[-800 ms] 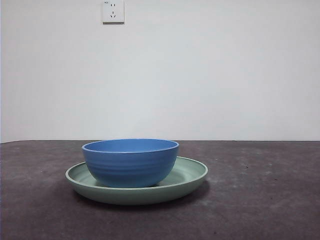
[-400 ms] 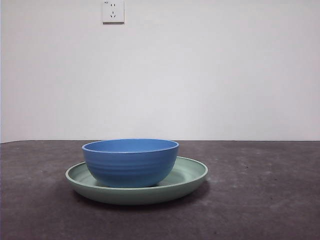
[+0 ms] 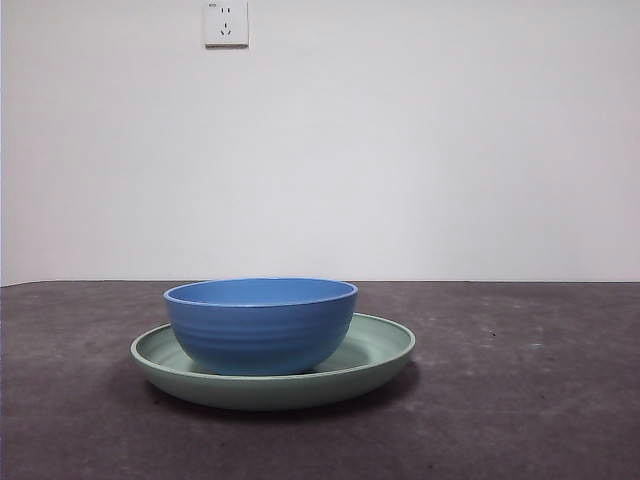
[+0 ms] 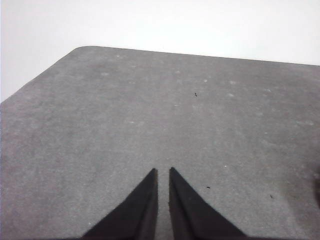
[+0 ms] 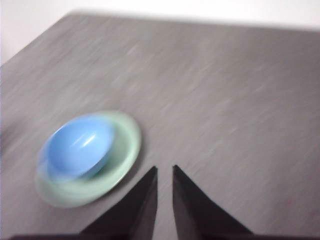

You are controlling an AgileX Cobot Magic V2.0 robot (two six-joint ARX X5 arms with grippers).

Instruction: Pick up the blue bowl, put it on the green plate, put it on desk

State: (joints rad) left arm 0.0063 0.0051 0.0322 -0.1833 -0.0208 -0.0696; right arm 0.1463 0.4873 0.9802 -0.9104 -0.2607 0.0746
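Front view: glossy blue ridged bowl [image 3: 260, 325] sits upright in wide mint-green plate [image 3: 385, 350] on dark grey desk [image 3: 520, 400]. Right gripper [image 5: 164, 170] hovers beside the plate, jaws nearly closed, empty; picture blurred. Left gripper [image 4: 163, 171] same, over bare desk.

The blue bowl [image 3: 260, 325] sits in the green plate [image 3: 380, 345], seemingly left of centre, on the desk [image 3: 530, 400]

You were working in what looked like a bare test room or lab, not a home. A plain white wall [image 3: 400, 150] stood behind a dark, speckled desk [image 3: 520, 400], broken only by a white wall socket [image 3: 226, 22]. Nothing showed on the desk but a blue bowl [image 3: 260, 325] on a green plate [image 3: 385, 345].
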